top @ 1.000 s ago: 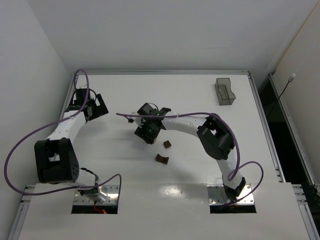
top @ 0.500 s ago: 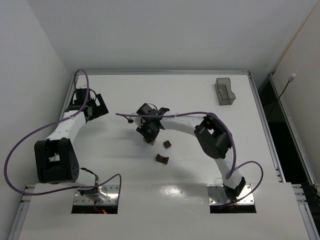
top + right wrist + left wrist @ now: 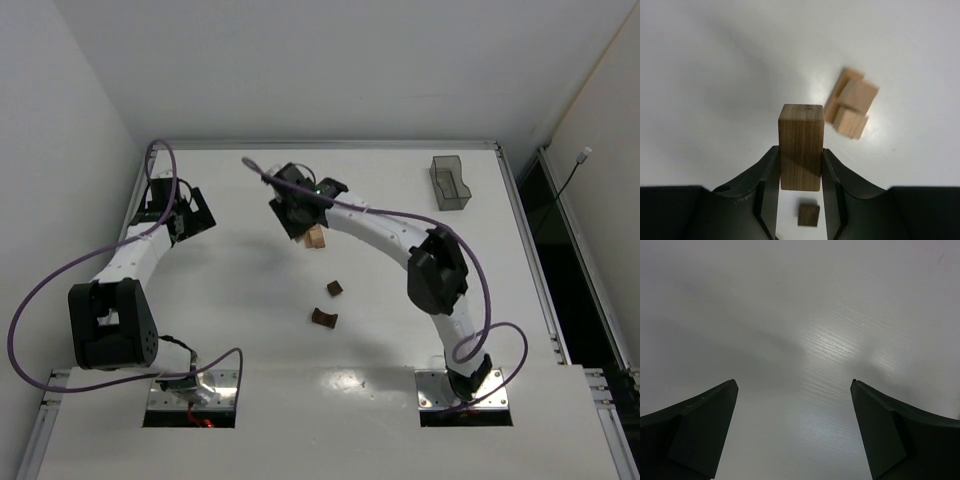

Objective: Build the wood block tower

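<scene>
Table: white, shiny.
Brown block: near the middle.
Second brown block: just past it.
Wood block tower: tan, mid-table.
Right pincer: beside the tower, pinching a tan block.
Left pincer: spread wide, far left.
Bin: far right.
Walls: white.

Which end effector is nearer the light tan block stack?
Right. The right end effector, gripping a wood bar, is just beside the stack; the left end effector is far off to its left, open.
</scene>
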Motion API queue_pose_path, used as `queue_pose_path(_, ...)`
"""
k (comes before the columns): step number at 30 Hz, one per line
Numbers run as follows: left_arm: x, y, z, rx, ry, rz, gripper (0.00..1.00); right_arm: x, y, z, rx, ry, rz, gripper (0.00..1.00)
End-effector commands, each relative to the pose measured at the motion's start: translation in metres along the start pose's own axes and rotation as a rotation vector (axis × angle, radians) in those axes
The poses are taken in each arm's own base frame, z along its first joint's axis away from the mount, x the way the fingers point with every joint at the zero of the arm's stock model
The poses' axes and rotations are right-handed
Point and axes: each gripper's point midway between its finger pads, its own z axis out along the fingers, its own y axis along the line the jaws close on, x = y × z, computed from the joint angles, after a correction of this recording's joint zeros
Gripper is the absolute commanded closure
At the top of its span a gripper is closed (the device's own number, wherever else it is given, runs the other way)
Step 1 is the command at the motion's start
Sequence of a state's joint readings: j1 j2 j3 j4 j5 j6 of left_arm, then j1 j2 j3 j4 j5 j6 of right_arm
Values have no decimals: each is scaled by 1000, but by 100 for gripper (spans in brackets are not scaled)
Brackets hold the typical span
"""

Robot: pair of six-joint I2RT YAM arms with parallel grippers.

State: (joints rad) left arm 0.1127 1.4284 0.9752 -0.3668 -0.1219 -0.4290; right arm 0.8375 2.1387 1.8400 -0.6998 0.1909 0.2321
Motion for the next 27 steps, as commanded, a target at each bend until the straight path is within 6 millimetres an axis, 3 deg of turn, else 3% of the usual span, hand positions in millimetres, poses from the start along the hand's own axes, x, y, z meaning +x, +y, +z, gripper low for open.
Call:
queue_pose_path(1, -16, 1, -8, 0, -68, -38, 5, -57, -36, -51, 82, -137, 277, 100)
queue_pose_path(2, -16, 1, -8, 0, -68, -38, 5, -62, -39, -62, 87, -167, 293, 100)
queue_pose_path(5, -16, 1, -8, 0, -68, -38, 5, -65, -44, -64, 92, -178, 323, 100)
queue_pose_path(10, -18, 0, -7, 0, -68, -38, 5, -51, -49, -35, 66, -104, 338, 100)
queue_pose_path(16, -20, 1, -6, -10, -66, -37, 5, -47, -62, -14, 32, -64, 353, 100)
queue_pose_path(27, -19, 1, -2, -14, -57, -36, 5, -37, -67, 12, 7, -21, 361, 100)
